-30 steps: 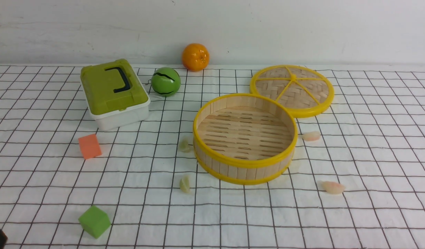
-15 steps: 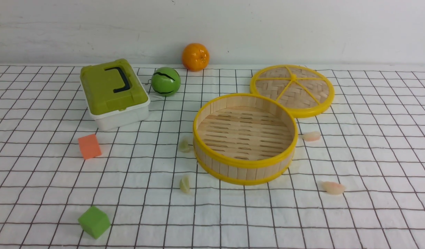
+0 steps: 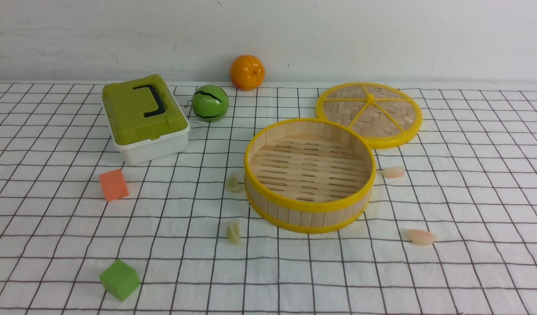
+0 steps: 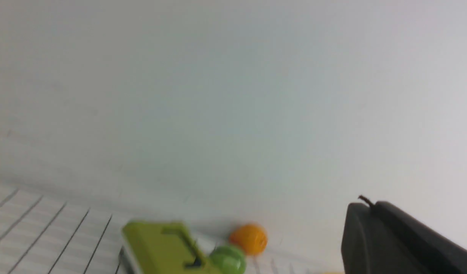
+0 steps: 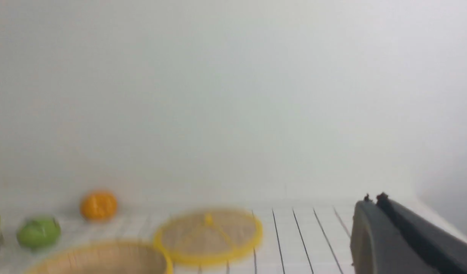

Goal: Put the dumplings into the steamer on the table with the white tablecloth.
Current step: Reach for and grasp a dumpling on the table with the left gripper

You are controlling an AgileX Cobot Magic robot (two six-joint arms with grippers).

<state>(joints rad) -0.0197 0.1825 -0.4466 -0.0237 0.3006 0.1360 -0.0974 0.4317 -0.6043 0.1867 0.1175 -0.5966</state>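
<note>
The steamer (image 3: pixel 310 208) stands empty mid-table on the white grid tablecloth (image 3: pixel 469 197); its rim also shows in the right wrist view (image 5: pixel 104 258). Two pale green dumplings (image 3: pixel 233 184) (image 3: pixel 234 232) lie on the cloth left of it. Two pinkish dumplings (image 3: pixel 393 172) (image 3: pixel 420 236) lie on its right. Neither arm shows in the front view. My left gripper (image 4: pixel 370 205) and right gripper (image 5: pixel 372 201) are raised, pointing toward the back wall, with fingers pressed together and nothing between them.
The woven lid (image 3: pixel 369 113) lies behind the steamer to the right. A green-lidded box (image 3: pixel 144 118), a green ball (image 3: pixel 210 103) and an orange (image 3: pixel 247 72) stand at the back left. An orange cube (image 3: pixel 113 185) and a green cube (image 3: pixel 119 280) lie front left.
A dark gripper tip at the front view's bottom left corner one second ago has left that view. Nothing on the table has moved.
</note>
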